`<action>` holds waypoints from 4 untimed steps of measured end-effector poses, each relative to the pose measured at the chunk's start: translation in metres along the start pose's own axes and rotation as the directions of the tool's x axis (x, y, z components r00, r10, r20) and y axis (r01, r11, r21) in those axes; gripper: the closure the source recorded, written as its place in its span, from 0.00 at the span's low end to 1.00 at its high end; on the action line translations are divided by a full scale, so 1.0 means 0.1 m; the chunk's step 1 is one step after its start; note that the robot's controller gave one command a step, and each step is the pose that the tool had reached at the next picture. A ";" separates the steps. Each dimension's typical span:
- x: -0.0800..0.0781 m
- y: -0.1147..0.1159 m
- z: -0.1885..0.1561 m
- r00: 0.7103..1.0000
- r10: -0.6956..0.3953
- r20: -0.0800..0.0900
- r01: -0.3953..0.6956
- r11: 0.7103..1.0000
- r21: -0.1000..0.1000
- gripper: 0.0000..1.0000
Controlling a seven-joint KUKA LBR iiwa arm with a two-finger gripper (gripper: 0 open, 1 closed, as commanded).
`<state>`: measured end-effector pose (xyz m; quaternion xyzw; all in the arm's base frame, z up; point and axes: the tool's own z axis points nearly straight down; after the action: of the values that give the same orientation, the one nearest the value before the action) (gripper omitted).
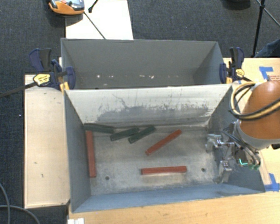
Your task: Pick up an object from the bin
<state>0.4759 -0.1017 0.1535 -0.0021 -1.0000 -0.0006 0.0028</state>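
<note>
Grey metal makes up the bin [144, 104], its sloped walls scuffed and its floor bare in places. The arm enters over the bin's right wall, with its rounded orange cover [264, 112] and looped black cables [240, 101] sitting just above and behind the gripper [222, 172]. The gripper hangs low in the near right corner, close against the right wall and just above the floor. Whether it is spread or closed I cannot tell, since its metal parts overlap from this angle. Closest to it is a flat red-brown bar [163, 170], which lies lengthwise on the floor a little to the view's left of the gripper, near but apart from it. A second red-brown bar [164, 142] lies beyond that one toward the far wall, slanted, with its higher end pointing back toward the gripper's side. A third red-brown bar [91, 154] is the farthest away, laid along the foot of the opposite wall, well apart from the gripper. Three dark green sticks [127, 132] lie in a loose overlapping row at the foot of the far wall, diagonally across the bin from the gripper.
</note>
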 end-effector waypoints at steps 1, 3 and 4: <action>-0.02 0.00 -0.03 1.000 -0.004 0.007 0.004 1.000 0.002 0.00; -0.22 0.67 0.83 0.995 -0.101 0.005 0.101 0.995 0.001 1.00; -0.22 0.67 0.83 0.995 -0.103 0.005 0.102 0.995 0.001 1.00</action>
<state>0.4974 -0.0343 0.0702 0.0492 -0.9988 -0.0003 0.0002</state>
